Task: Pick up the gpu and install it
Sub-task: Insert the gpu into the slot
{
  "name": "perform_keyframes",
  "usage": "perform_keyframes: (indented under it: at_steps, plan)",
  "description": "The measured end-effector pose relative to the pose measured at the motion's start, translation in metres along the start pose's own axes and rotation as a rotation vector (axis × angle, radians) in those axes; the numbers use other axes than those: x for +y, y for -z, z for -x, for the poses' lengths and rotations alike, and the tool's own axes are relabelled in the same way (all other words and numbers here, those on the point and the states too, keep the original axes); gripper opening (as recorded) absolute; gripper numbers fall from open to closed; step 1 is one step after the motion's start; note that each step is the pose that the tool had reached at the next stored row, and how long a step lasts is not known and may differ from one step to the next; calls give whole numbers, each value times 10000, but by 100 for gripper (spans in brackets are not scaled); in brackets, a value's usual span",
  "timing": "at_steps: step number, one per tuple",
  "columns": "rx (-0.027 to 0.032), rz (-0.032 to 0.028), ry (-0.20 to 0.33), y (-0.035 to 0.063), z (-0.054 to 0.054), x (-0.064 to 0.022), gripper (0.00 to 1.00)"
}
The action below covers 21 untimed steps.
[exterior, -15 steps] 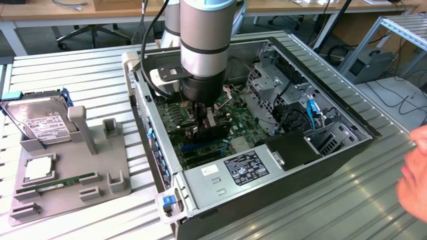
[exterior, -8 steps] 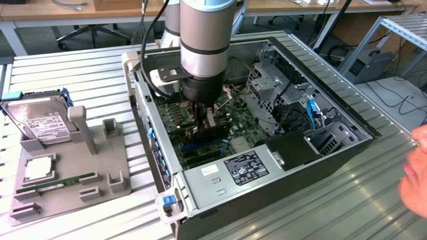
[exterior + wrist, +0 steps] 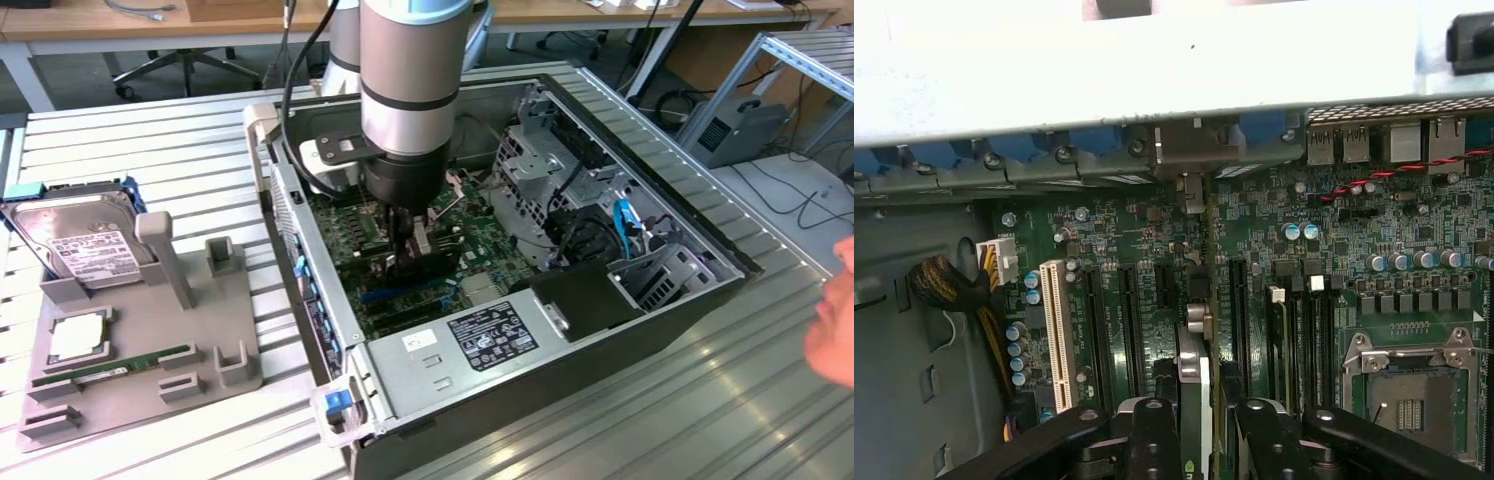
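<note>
Thin gpu point(image 3: 1193, 370) on edge, upright between motherboard slots, dark board, silver edge

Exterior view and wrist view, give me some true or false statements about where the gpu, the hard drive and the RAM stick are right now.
1. The gpu stands on edge between the fingers over the motherboard. True.
2. The gpu lies on the grey holder. False: it is inside the open case, held by the gripper.
3. The hard drive sits on the holder, outside the case. True.
4. The RAM stick is plugged into the motherboard. False: the RAM stick lies on the holder.
5. The case's side panel is on. False: the case is open, its inside showing.
</note>
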<state>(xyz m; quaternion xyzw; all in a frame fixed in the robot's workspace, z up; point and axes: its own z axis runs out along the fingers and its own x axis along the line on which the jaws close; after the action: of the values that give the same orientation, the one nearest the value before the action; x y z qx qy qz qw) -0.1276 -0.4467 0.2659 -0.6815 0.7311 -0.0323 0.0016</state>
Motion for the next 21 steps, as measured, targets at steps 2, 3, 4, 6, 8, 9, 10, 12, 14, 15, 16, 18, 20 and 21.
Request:
perform_keyframes:
  at_steps: [2,3,4,6,8,9,10,12,14,15,16,18,20,21]
  plan:
    - [0,0,0,0,0,0,27]
    - [0,0,0,0,0,0,27]
    - [1,0,0,5,-1,0,27]
    - [-1,-1,0,13,-1,-1,27]
    - [-1,-1,1,17,-1,-1,27]
    - [-2,-1,7,17,-1,-1,27]
    - [-2,-1,26,17,-1,-1,27]
    - [-4,-3,81,17,-1,-1,27]
    - [-6,-5,147,18,0,-3,27]
    - [-7,-6,180,17,0,-5,27]
    - [-12,-9,247,15,1,-12,27]
    - [-16,-12,351,13,1,-23,27]
    - [-20,-14,427,11,2,-32,27]
    - [-21,-15,462,10,3,-34,27]
